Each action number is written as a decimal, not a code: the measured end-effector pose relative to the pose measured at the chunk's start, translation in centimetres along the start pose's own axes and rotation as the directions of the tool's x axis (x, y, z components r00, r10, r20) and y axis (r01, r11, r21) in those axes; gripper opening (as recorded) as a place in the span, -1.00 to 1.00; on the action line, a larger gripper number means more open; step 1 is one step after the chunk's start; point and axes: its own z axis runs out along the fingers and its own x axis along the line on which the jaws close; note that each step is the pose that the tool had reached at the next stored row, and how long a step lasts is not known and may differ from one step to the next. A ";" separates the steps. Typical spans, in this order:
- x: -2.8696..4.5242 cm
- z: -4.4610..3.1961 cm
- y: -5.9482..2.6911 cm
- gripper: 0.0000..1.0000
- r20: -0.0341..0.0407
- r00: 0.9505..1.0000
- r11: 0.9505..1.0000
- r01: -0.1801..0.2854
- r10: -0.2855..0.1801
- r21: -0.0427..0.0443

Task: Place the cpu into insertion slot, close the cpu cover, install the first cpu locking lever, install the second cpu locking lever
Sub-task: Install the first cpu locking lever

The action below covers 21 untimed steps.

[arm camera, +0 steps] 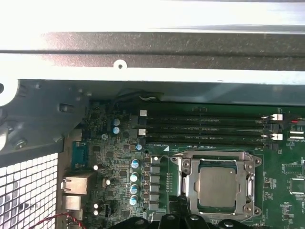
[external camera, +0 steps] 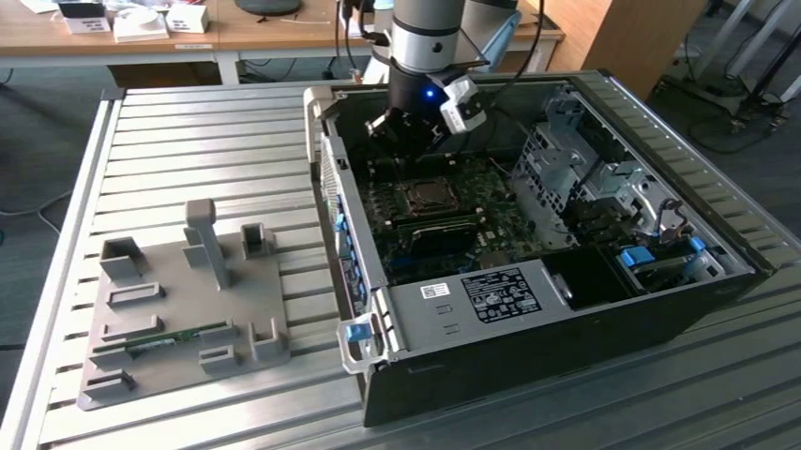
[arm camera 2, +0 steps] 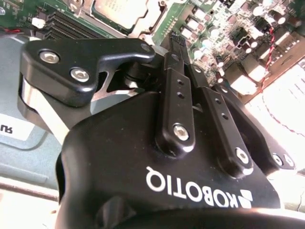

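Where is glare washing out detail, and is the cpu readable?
First wrist view: glare whitens the case wall, yet the cpu is evenly lit. Second wrist view: light burns out the area past the motherboard. Exterior view: the motherboard lies in mild shade under the arm.

Slatted metal table [external camera: 188, 141], wooden desk [external camera: 276, 37] behind, grey floor [external camera: 37, 159]

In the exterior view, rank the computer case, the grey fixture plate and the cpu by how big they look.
1. computer case, largest
2. grey fixture plate
3. cpu, clearly smallest
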 end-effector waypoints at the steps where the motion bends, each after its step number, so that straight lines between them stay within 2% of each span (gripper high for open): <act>1: 0.00 -0.13 0.00 -0.79 0.000 1.000 1.000 0.000 0.000 0.000; 10: -0.03 -0.97 0.01 -0.79 0.000 1.000 1.000 0.000 0.000 0.000; 17: 0.05 -0.98 0.02 -0.79 0.000 1.000 1.000 0.000 0.000 0.000; 21: 0.58 -0.95 0.03 -0.79 0.000 1.000 1.000 0.000 0.000 0.000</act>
